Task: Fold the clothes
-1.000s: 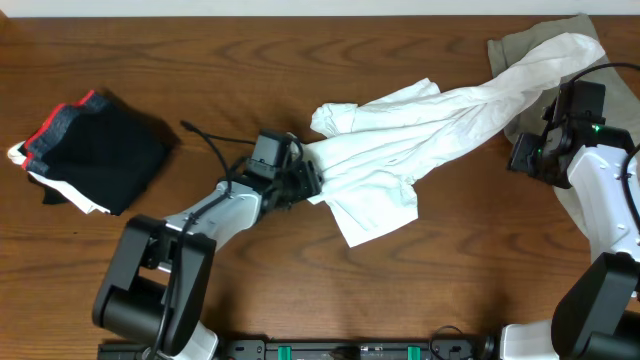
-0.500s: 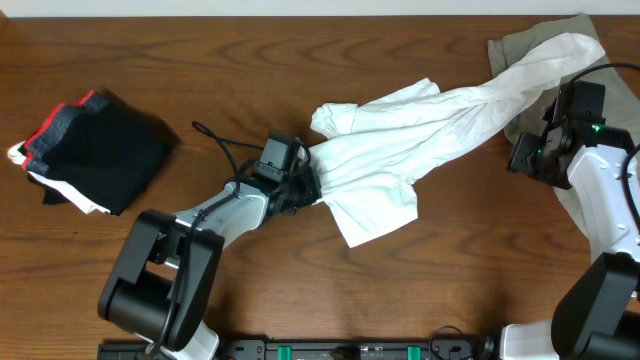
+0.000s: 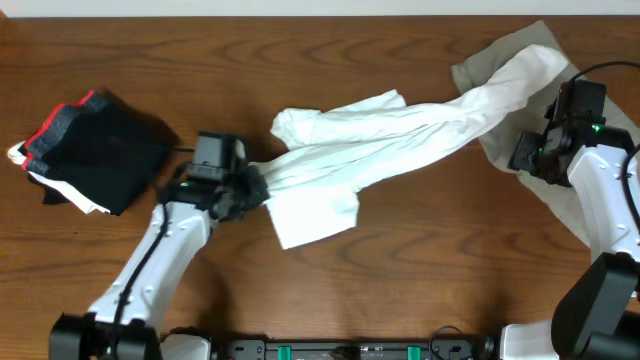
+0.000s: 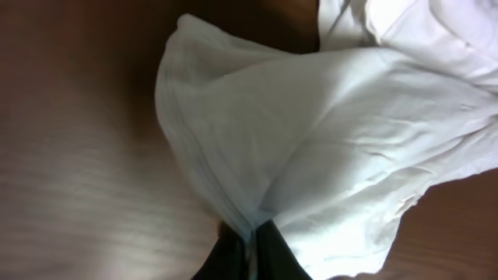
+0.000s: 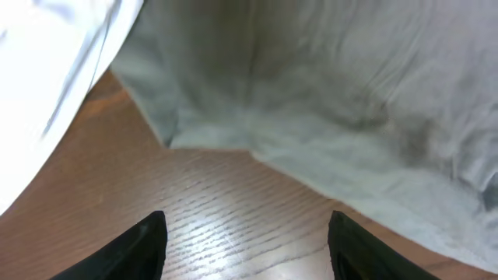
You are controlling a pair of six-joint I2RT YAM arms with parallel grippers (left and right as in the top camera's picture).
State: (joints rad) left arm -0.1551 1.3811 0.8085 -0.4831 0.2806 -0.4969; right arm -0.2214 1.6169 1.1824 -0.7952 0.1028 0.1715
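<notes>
A white shirt (image 3: 370,140) lies stretched across the table from the centre to the far right. My left gripper (image 3: 255,185) is shut on its left end; in the left wrist view the cloth (image 4: 311,132) bunches into the closed fingertips (image 4: 233,253). A grey-green garment (image 3: 500,75) lies under the shirt's right end and fills the top of the right wrist view (image 5: 350,101). My right gripper (image 3: 522,155) stands open over bare wood beside that garment's edge, nothing between its fingers (image 5: 144,245).
A stack of folded dark clothes (image 3: 95,150) with red and white edges sits at the far left. Bare wooden table (image 3: 430,260) spreads along the front, between the two arms.
My left gripper has shut on the shirt's left end and dragged it leftward; the shirt and the grey-green garment beneath it shifted left. The right arm has stayed put.
</notes>
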